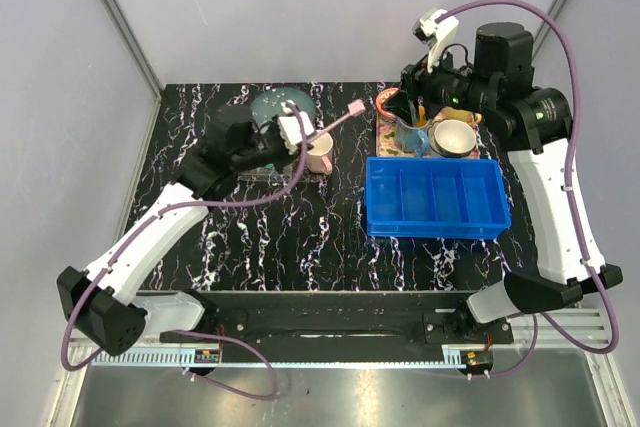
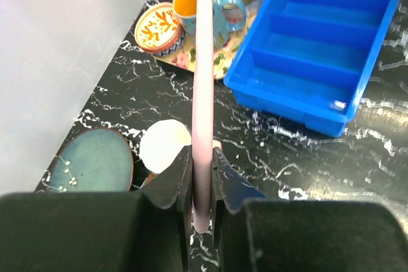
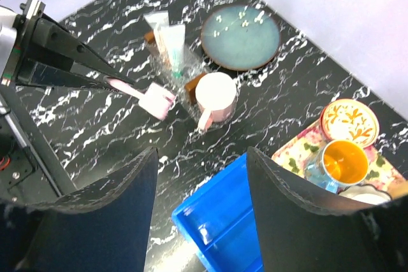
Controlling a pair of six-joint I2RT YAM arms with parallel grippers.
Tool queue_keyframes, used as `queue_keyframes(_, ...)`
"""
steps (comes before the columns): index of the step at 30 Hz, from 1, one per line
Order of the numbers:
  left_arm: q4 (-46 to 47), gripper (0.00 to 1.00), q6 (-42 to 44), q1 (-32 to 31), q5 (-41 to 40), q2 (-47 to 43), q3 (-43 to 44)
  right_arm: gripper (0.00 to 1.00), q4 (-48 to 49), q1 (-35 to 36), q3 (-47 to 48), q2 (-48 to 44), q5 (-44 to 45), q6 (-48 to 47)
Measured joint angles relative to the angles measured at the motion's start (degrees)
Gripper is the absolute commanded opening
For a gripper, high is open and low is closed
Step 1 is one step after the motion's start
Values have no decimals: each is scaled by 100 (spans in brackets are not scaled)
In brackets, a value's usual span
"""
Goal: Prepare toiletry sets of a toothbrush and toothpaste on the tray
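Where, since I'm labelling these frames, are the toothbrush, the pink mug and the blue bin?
toothbrush [image 2: 203, 81], left wrist view, mid-shaft.
pink mug [image 3: 216, 90], right wrist view, its pale inside.
blue bin [image 1: 416, 197], top external view, its inner floor.

White arm shells [image 1: 150, 239], blk joints [image 1: 95, 312], purple cables [image 1: 569, 117]

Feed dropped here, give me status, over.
Left tool shut on toothbrush, held aloft. Right tool open, empty. Pink mug close beside tray.
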Motion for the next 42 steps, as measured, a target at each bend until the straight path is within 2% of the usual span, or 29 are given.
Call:
queue_keyframes(4,737,0,-1016,671,765,-103,-291,63,208,-33,140,11,-136,149)
queue_keyframes(9,1989,0,-2376,1287,1644,-109,-667,63,420,-33,186,245,-774,310)
queue_keyframes(12,2962,0,-3368,1506,2111,-107,-1001,64,868,-33,26,391,-1248,514)
queue_keyframes(15,3873,0,-4352,1641,2509,-66,-1226,65,1700,-7,-566,372,-1602,850)
queue_keyframes(21,5224,0,-5633,1674,2951,15,-1384,64,2555,254,-754,623,-1908,1255)
queue_keyframes(27,5788,0,-6159,1674,3123,55,-1510,61,3165,525,-516,1001,-2168,1633)
queue_keyframes(35,5987,0,-6380,1674,3171,94,-1541,57,3357,887,-52,1434,-2288,1838)
queue_keyframes(42,6107,0,-6472,1674,3193,142,-1543,47,3451,1067,125,1596,-2363,1930)
